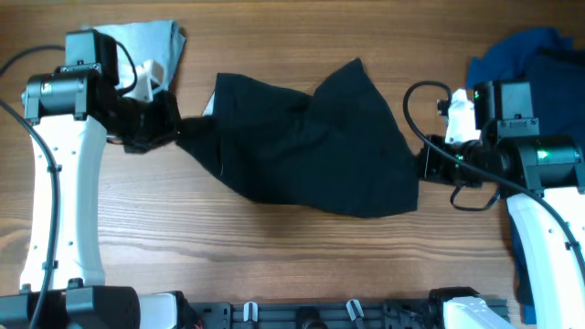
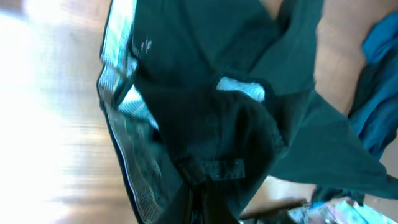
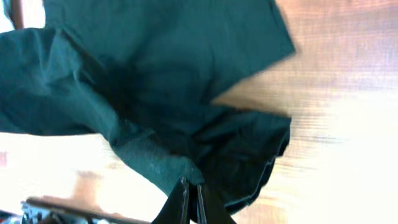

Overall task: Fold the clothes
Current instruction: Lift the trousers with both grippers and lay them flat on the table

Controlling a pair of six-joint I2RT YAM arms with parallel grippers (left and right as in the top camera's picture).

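Two closed pinches on the black shorts (image 1: pixel 311 146), spread mid-table: waistband end in the left gripper (image 1: pixel 178 131), hem end in the right gripper (image 1: pixel 420 166), both clamped tight on cloth. Risks slipping free from such thin bites under a hard pull apart; risks bunching the slack middle crooked too. Bare wooden table (image 1: pixel 274 260) beneath, pale blue garment (image 1: pixel 151 41) far left, dark blue pile (image 1: pixel 526 55) far right.

The wooden table (image 1: pixel 274 247) bears black shorts (image 1: pixel 311 146), a pale blue garment (image 1: pixel 157 41) and dark blue ones (image 1: pixel 526 59).
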